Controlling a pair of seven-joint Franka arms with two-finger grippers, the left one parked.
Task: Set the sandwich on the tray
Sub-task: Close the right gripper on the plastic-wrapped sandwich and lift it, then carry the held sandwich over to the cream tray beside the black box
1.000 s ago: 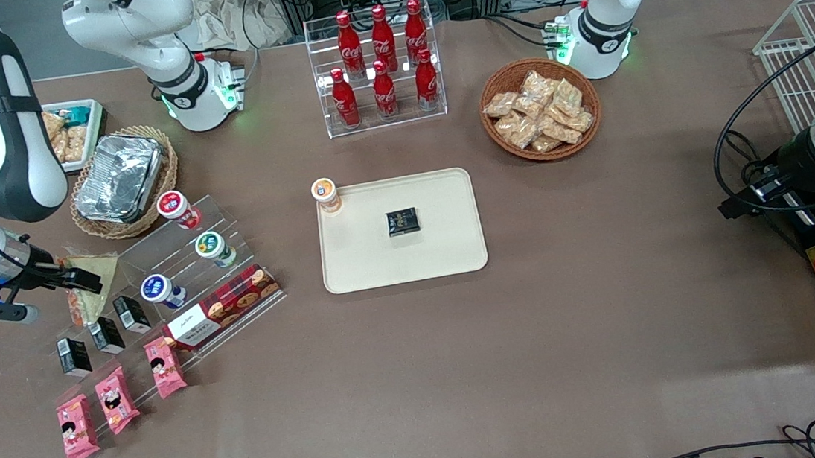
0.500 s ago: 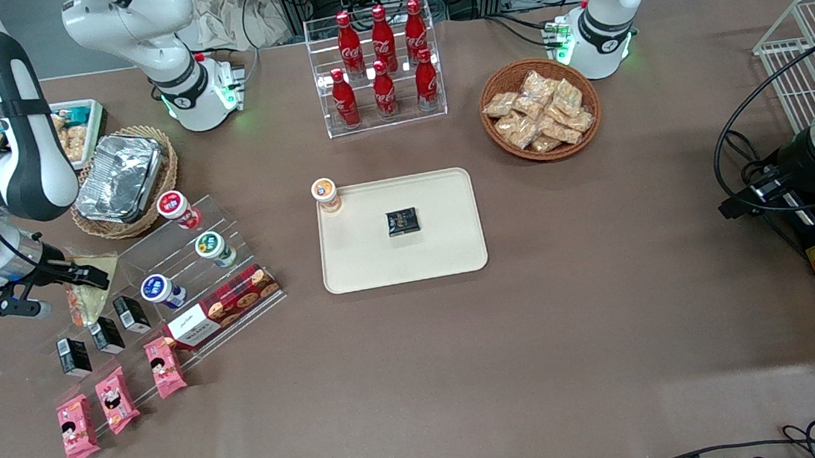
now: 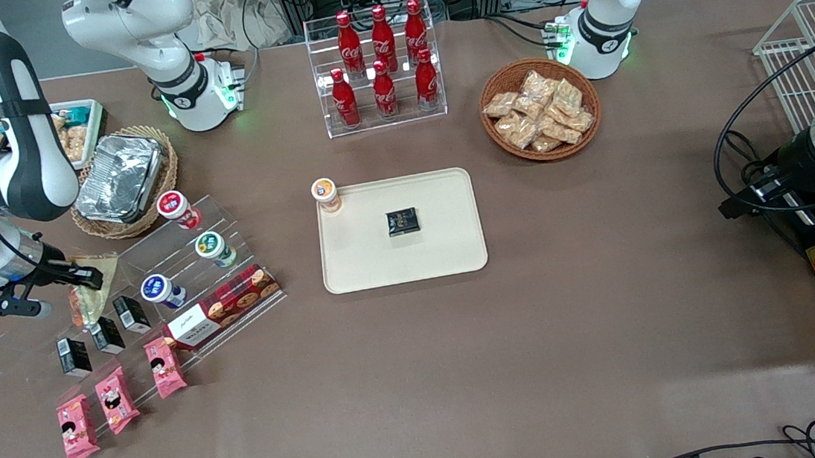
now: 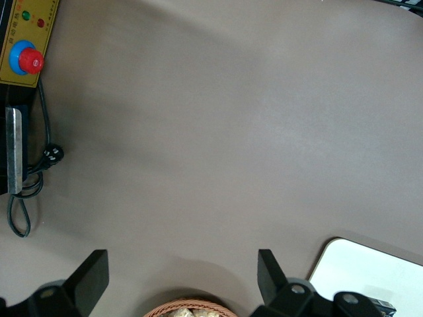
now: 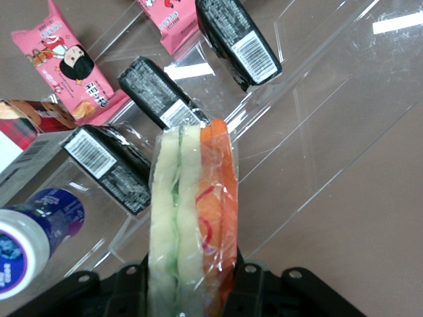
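The sandwich (image 3: 89,291), a clear-wrapped wedge with pale bread and orange and green filling, sits between the fingers of my right gripper (image 3: 83,278) over the top step of the clear acrylic stand (image 3: 181,281), toward the working arm's end of the table. In the right wrist view the gripper (image 5: 192,290) is shut on the sandwich (image 5: 192,205), with black fingers (image 5: 135,290) pressing both sides. The cream tray (image 3: 439,248) lies at the table's middle, well apart from the gripper. Its corner also shows in the left wrist view (image 4: 370,264).
On the tray are a small black packet (image 3: 402,221) and an orange-lidded cup (image 3: 326,194). The stand holds lidded cups (image 3: 216,248), black packets (image 5: 166,102), a cookie box (image 3: 224,305) and pink packets (image 3: 117,399). A foil container (image 3: 120,176) sits in a basket nearby.
The arm's upper links have shifted a little. The gripper has just shut on the sandwich and has barely moved over the stand.
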